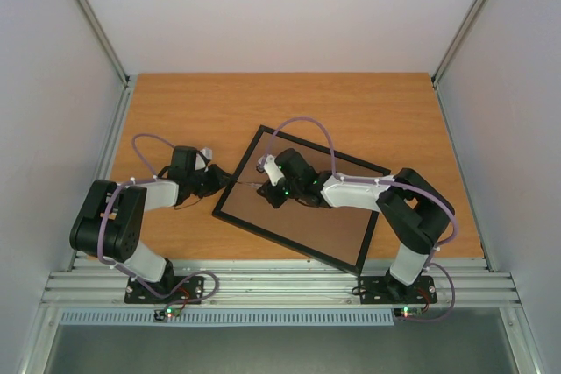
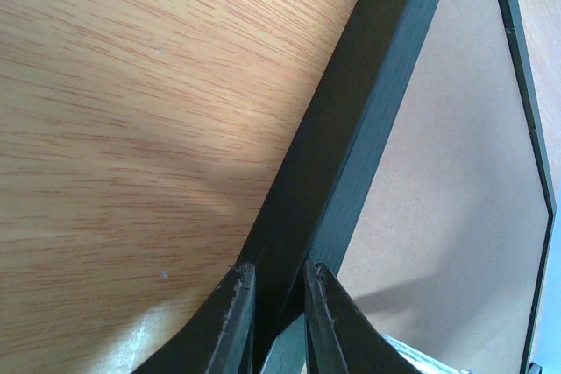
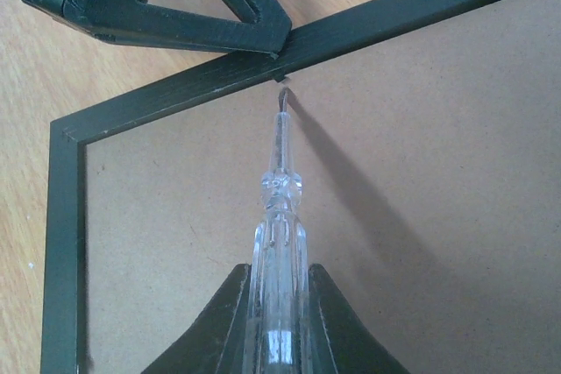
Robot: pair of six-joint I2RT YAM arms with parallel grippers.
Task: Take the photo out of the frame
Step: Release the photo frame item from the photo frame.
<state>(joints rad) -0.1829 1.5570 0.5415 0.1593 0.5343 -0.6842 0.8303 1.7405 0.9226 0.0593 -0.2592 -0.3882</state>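
Observation:
The black frame [image 1: 285, 243] lies face down on the table, its brown backing board [image 1: 326, 232] facing up. The photo is hidden beneath that board. My left gripper [image 2: 279, 282] is shut on the frame's left rail [image 2: 351, 129], one finger on each side of it. My right gripper [image 3: 279, 282] is shut on a clear plastic screwdriver [image 3: 279, 190]. The screwdriver's metal tip touches a small tab [image 3: 282, 81] at the inner edge of that same rail [image 3: 175, 98], just below the left gripper's fingers [image 3: 250, 28]. From above, both grippers [image 1: 226, 184] [image 1: 272, 183] meet at the frame's left side.
The wooden table [image 1: 184, 111] is bordered by grey walls on three sides and an aluminium rail [image 1: 280, 286] at the near edge. The right arm [image 1: 368, 194] reaches across the backing board.

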